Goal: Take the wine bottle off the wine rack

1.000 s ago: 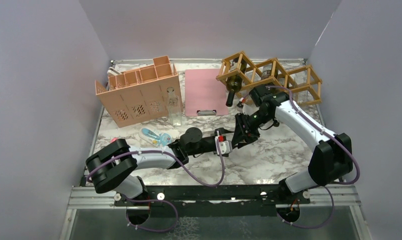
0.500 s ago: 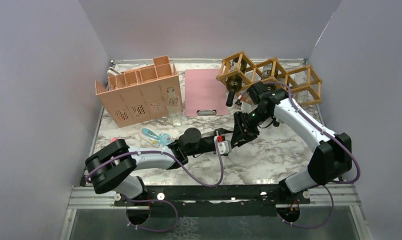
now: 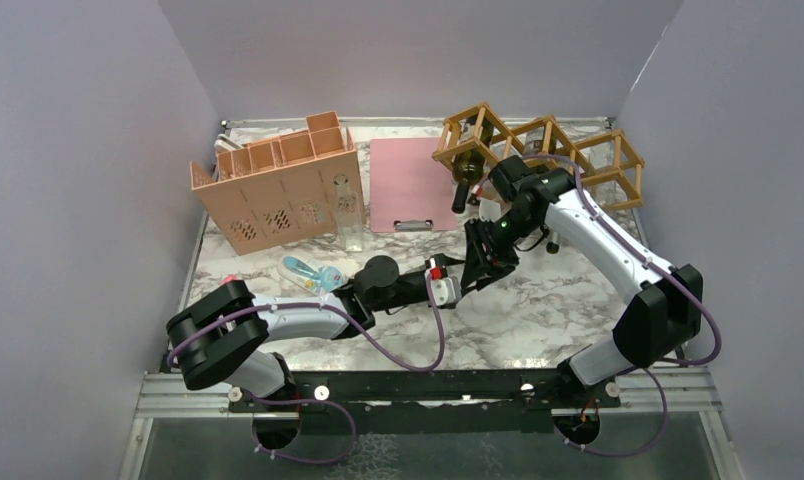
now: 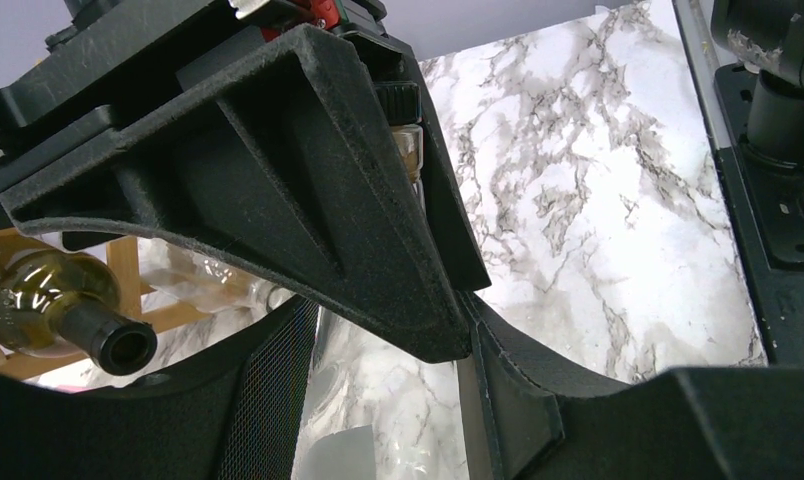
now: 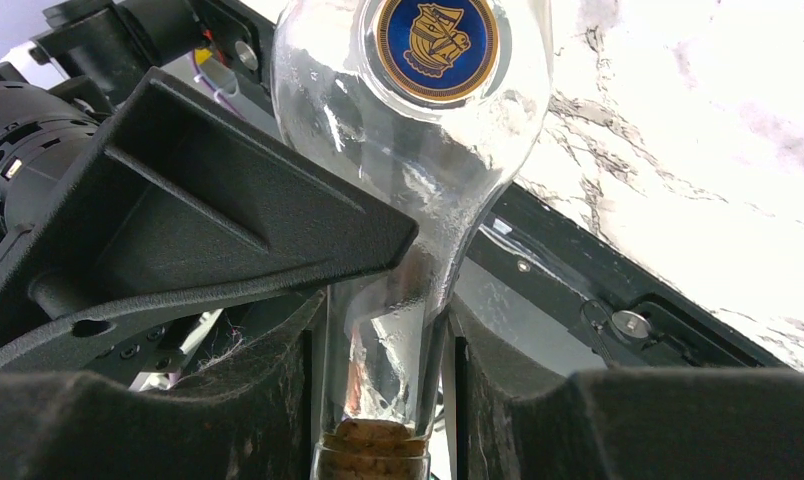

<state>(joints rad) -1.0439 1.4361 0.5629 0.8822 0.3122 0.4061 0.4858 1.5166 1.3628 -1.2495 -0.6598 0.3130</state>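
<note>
My right gripper [image 5: 388, 335] is shut on the neck of a clear glass wine bottle [image 5: 428, 150]. The bottle has a cork in its mouth and a blue and gold emblem, and I hold it above the marble table, off the wine rack [image 3: 548, 140]. My left gripper [image 4: 388, 395] has met it in front of the rack, and the clear glass fills the gap between its pads. In the top view the two grippers [image 3: 473, 268] overlap and hide the bottle. A dark green bottle [image 3: 466, 170] still lies in the rack's left cell, also seen in the left wrist view [image 4: 58, 315].
A salmon-pink perforated box [image 3: 278, 195] stands at the back left with a tall clear bottle [image 3: 348, 212] upright beside it. A pink clipboard [image 3: 408, 185] lies at the back centre. A small blue packet [image 3: 308, 272] lies by my left arm. Grey walls enclose three sides.
My right arm has risen slightly with the clear bottle. The left gripper has risen with it, and its jaws have narrowed around the glass.
</note>
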